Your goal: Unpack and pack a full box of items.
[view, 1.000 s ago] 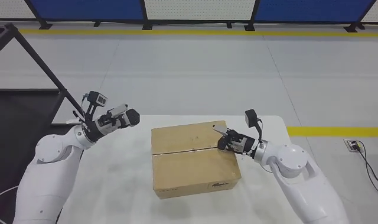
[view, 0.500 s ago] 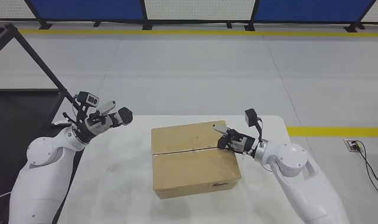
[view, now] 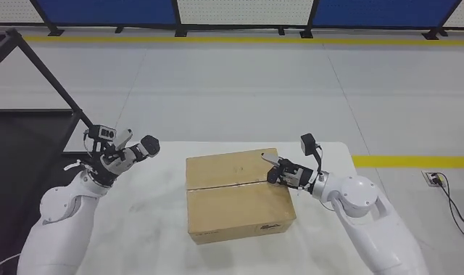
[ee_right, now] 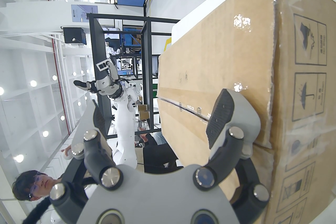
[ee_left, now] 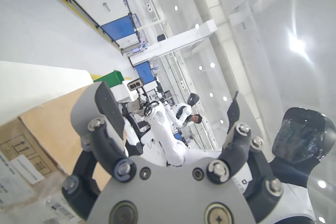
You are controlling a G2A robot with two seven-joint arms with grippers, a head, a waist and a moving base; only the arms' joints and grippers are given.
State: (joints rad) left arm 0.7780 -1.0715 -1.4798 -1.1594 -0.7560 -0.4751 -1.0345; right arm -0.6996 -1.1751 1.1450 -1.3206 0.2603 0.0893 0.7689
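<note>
A shut cardboard box with a taped seam across its top stands in the middle of the white table. My right gripper is at the box's far right top edge, open. One of its fingertips lies over the top right at the seam; the other sits off in the air. My left gripper hangs open above the table's far left corner, well apart from the box, with nothing between its fingers. A side of the box with printed marks shows in the left wrist view, and its top in the right wrist view.
A black metal rack stands just left of the table, close to my left arm. Bare tabletop lies on the left and in front of the box. Beyond the table is open floor, ending at blue and white partition panels.
My left gripper has drawn back to the left, away from the box, staying open. The right gripper and the box have not moved.
</note>
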